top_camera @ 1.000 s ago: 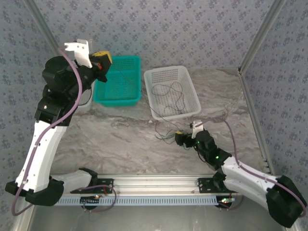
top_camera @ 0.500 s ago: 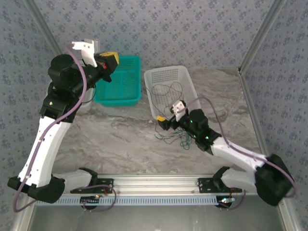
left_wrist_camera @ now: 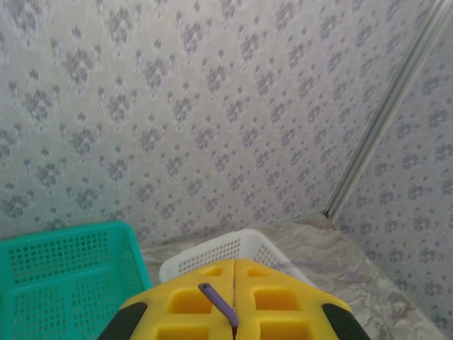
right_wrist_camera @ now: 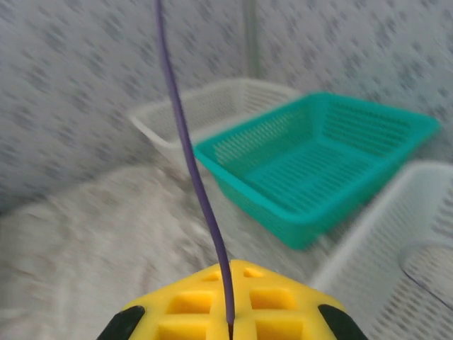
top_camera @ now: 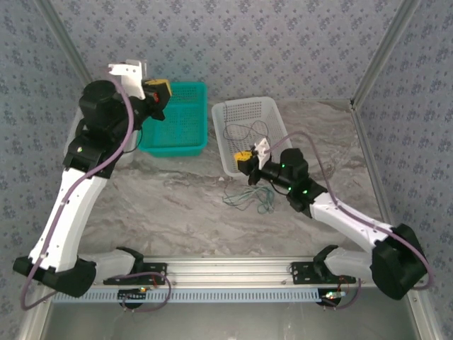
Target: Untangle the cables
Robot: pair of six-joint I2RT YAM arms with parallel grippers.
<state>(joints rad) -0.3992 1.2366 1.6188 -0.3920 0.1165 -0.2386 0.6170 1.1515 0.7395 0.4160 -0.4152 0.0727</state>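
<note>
A loose tangle of thin green and pale cables [top_camera: 248,199] lies on the marble table in front of the white basket [top_camera: 277,120]; more thin dark cables [top_camera: 244,132] lie inside that basket. My right gripper [top_camera: 245,160] [right_wrist_camera: 232,265] hangs at the basket's near left corner, shut on a purple cable [right_wrist_camera: 188,164] that rises out of the frame. My left gripper [top_camera: 158,91] [left_wrist_camera: 234,263] is held high over the teal basket [top_camera: 175,142], shut on a purple cable's end [left_wrist_camera: 219,303], which sticks out between the yellow pads.
The teal basket [right_wrist_camera: 333,159] [left_wrist_camera: 49,280] stands left of the white basket [left_wrist_camera: 223,249] [right_wrist_camera: 414,237]. A white container [right_wrist_camera: 212,106] sits left of the teal one. Patterned walls close the back and sides; a metal rail [top_camera: 233,273] runs along the near edge.
My right arm has swung from low over the table up and left to the white basket's corner, and its gripper has gone from open to shut on the purple cable. The left gripper shifted slightly right.
</note>
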